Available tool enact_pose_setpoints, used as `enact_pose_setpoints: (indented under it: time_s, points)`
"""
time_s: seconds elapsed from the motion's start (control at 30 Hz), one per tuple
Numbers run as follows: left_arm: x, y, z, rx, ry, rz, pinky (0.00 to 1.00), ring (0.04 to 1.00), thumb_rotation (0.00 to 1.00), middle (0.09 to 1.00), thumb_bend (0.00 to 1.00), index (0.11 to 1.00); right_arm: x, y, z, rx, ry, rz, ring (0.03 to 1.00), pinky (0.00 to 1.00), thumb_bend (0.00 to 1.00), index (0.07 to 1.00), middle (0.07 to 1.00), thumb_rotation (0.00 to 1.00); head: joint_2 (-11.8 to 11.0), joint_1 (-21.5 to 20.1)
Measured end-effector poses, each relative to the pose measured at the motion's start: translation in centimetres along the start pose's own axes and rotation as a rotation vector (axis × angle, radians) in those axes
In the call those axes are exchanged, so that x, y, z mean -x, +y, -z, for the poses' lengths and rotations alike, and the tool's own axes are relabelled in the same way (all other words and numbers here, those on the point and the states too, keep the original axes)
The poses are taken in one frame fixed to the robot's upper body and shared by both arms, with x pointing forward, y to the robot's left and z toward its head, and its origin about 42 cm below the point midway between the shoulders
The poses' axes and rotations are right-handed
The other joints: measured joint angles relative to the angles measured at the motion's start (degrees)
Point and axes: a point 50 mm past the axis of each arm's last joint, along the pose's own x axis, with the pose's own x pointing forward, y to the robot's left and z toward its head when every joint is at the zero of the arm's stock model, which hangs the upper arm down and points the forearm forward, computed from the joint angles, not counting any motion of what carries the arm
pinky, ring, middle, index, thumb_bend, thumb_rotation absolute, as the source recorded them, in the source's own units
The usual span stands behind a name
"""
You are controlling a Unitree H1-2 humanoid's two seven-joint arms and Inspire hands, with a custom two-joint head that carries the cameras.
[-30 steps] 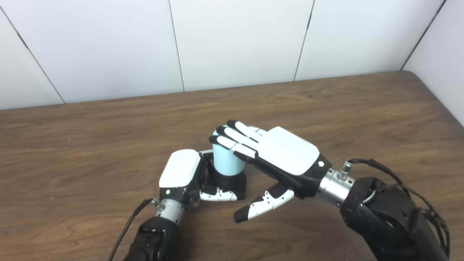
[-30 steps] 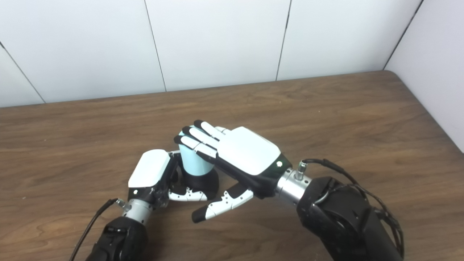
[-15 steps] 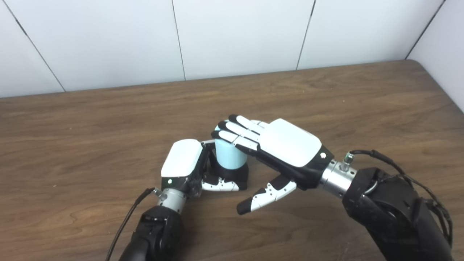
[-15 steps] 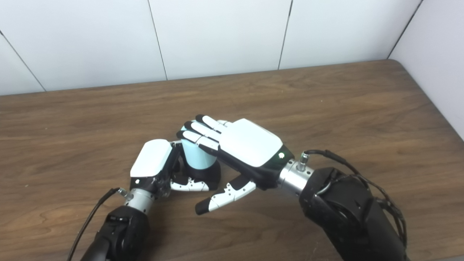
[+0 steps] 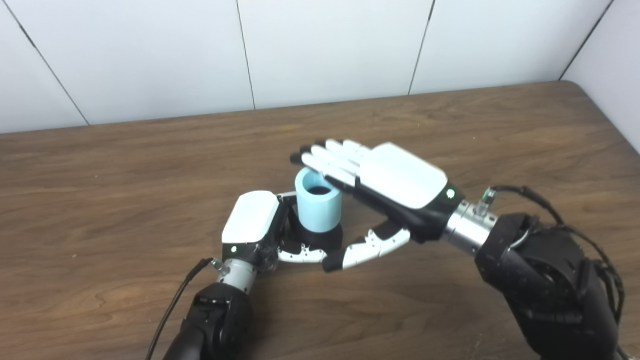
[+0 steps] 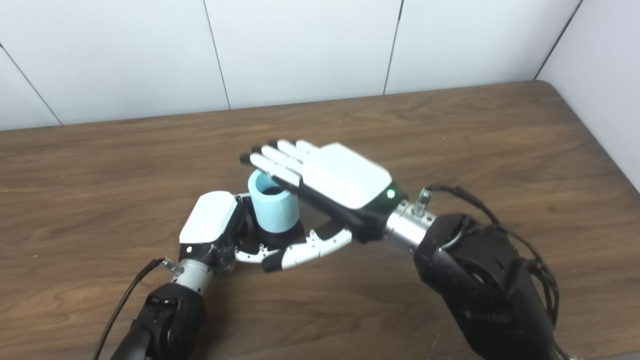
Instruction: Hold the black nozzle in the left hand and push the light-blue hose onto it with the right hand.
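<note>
Left hand (image 5: pixel 252 232) grasping the squat black nozzle (image 5: pixel 320 238) on the brown wooden table (image 5: pixel 125 180), short light-blue hose (image 5: pixel 318 206) seated upright on it, right hand (image 5: pixel 385 182) flat above the rim, fingers released.

This looks like a lab or test booth. A plain wood-grain table (image 5: pixel 500 130) stands against white wall panels (image 5: pixel 325 50) with dark seams (a side panel closes off the right corner), with no household or shop furnishings in view.

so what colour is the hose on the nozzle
Light blue hose, on the black nozzle; clearest in the left eye view.
</note>
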Motion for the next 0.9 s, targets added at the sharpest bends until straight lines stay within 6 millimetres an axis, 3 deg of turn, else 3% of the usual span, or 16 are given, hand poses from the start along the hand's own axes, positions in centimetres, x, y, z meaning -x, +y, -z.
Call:
enact_pose_setpoints:
  time_s: [0.17,0.23,0.27,0.43,0.5,0.57,0.6,0.63,0.7,0.8,0.9]
  points:
    - [0.0,0.0,0.0,0.0,0.001,0.0,0.29,0.362,0.0,0.398,0.52,0.506,-0.2,-0.6,0.0,-0.05,0.012,0.043,1.0,0.96,0.61,0.994,1.0,1.0,0.0,0.26]
    - [0.0,0.0,0.0,0.0,0.002,0.0,0.28,0.353,0.0,0.46,0.52,0.491,-0.2,-0.8,0.2,-0.063,0.027,0.056,1.0,0.95,0.6,0.991,0.999,1.0,0.09,0.18]
    - [0.0,0.0,0.0,0.0,0.002,0.0,0.28,0.353,0.0,0.428,0.52,0.497,-0.2,-0.8,0.2,-0.068,0.032,0.061,1.0,0.94,0.6,0.989,0.996,1.0,0.09,0.18]
    - [0.0,0.0,0.0,0.002,0.002,0.001,0.27,0.338,0.0,0.474,0.53,0.487,-0.3,-0.7,0.3,-0.088,0.04,0.085,1.0,0.91,0.61,0.985,0.987,1.0,0.09,0.62]
    - [0.0,0.1,0.1,0.003,0.003,0.004,0.3,0.37,0.0,0.416,0.52,0.507,-0.1,-0.3,0.4,-0.1,0.051,0.072,0.999,0.91,0.6,0.984,0.984,1.0,0.09,0.7]
    - [0.0,0.1,0.2,0.0,-0.003,0.006,0.33,0.4,0.0,0.416,0.52,0.524,-0.1,0.3,0.7,-0.114,0.066,0.055,0.996,0.9,0.6,0.982,0.983,1.0,0.0,0.79]
    - [0.1,0.2,0.3,-0.002,-0.01,0.007,0.35,0.427,0.0,0.425,0.52,0.531,-0.1,0.5,0.8,-0.12,0.073,0.046,0.995,0.9,0.6,0.983,0.983,1.0,0.0,0.79]
    - [0.1,0.2,0.4,-0.004,-0.02,0.007,0.4,0.489,0.03,0.516,0.52,0.515,-0.1,0.8,1.0,-0.125,0.082,0.036,0.994,0.9,0.6,0.983,0.982,1.0,0.0,0.88]
    - [0.2,0.4,0.6,-0.012,-0.046,0.006,0.47,0.581,0.14,0.63,0.81,0.645,-0.1,1.0,1.1,-0.128,0.089,0.028,0.998,0.9,0.6,0.988,0.985,1.0,0.0,0.97]
    - [0.4,0.5,0.7,-0.029,-0.084,-0.005,0.57,0.683,0.22,0.716,0.92,0.734,-0.1,1.1,1.1,-0.122,0.091,0.027,0.996,0.9,0.61,0.984,0.979,1.0,-0.09,1.14]
    - [0.5,0.6,0.8,-0.052,-0.096,-0.007,0.71,0.777,0.28,0.791,0.96,0.789,-0.3,1.4,1.4,-0.125,0.101,0.024,0.99,0.89,0.6,0.985,0.974,1.0,0.0,1.14]
